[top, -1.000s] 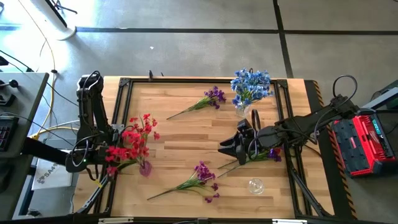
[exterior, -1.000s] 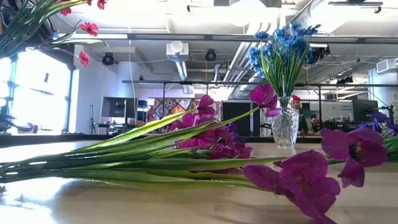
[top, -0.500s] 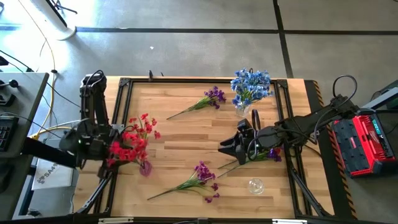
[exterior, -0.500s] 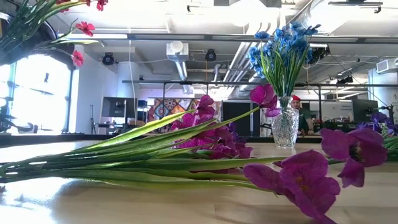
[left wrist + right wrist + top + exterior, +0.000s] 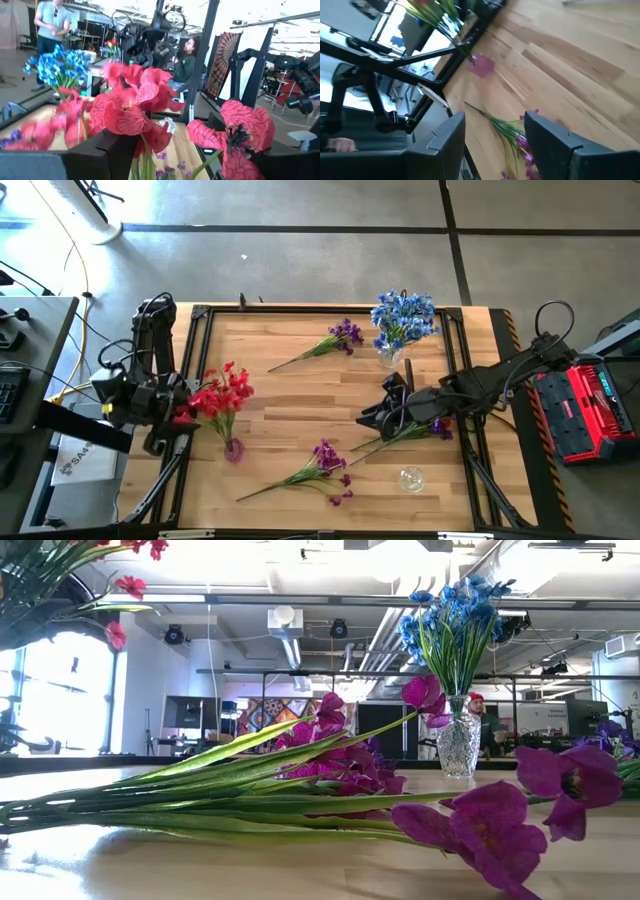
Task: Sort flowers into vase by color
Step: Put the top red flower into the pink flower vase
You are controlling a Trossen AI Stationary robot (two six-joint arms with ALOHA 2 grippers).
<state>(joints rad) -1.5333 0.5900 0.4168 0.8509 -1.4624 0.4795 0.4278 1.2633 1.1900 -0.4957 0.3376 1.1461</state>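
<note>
High view first: the left gripper (image 5: pixel 165 408), at nine o'clock on the table, has pulled back from the red silk-blossom spray (image 5: pixel 222 393), which now stands with its stems in the small pink glass vase (image 5: pixel 233 449); its fingers look released. That spray looks sorted. The right gripper (image 5: pixel 375 416), near four o'clock, hovers with jaws apart over a purple spray with long green stems (image 5: pixel 425 428), probably next.

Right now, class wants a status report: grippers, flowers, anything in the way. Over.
Left gripper open beside red flowers in pink vase. Right gripper open over purple spray. Two more purple sprays loose on table. Nothing blocking.
</note>
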